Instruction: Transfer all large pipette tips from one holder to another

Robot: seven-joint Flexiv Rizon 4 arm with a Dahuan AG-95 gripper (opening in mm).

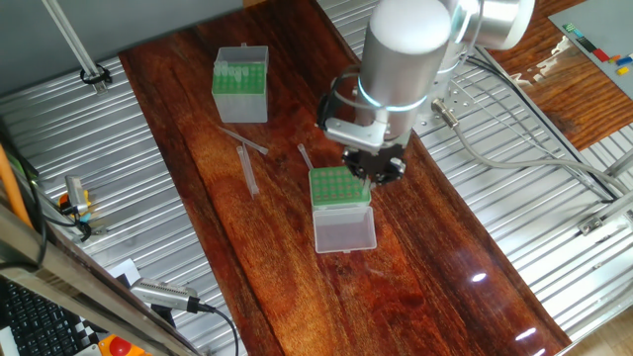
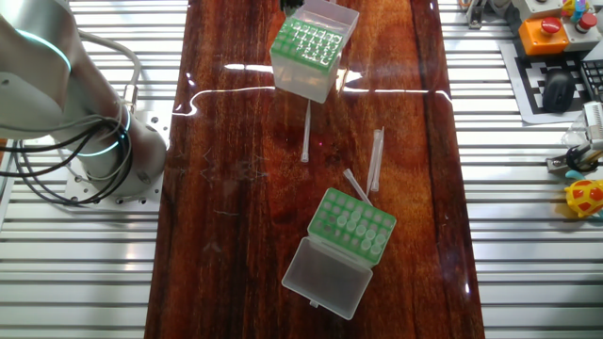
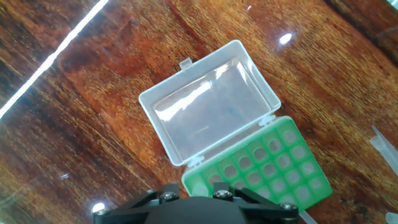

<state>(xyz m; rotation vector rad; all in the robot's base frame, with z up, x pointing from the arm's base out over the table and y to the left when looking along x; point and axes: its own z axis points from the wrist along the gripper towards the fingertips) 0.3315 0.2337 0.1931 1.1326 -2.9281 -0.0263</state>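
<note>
Overhead, the other fixed view shows what the arm blocks elsewhere: the tall translucent box [image 2: 314,49] at the far end of the wooden table [image 2: 226,188], three loose pipette tips [image 2: 307,132] lying flat between the holders, and the low green rack [image 2: 352,226] with tips standing in several holes, its clear lid [image 2: 327,275] swung open flat. From the first fixed view, the gripper [image 1: 374,166] hovers well above the rack's far edge. Only the gripper's dark base shows in the hand view, so whether its fingers are spread or closed cannot be told.
</note>
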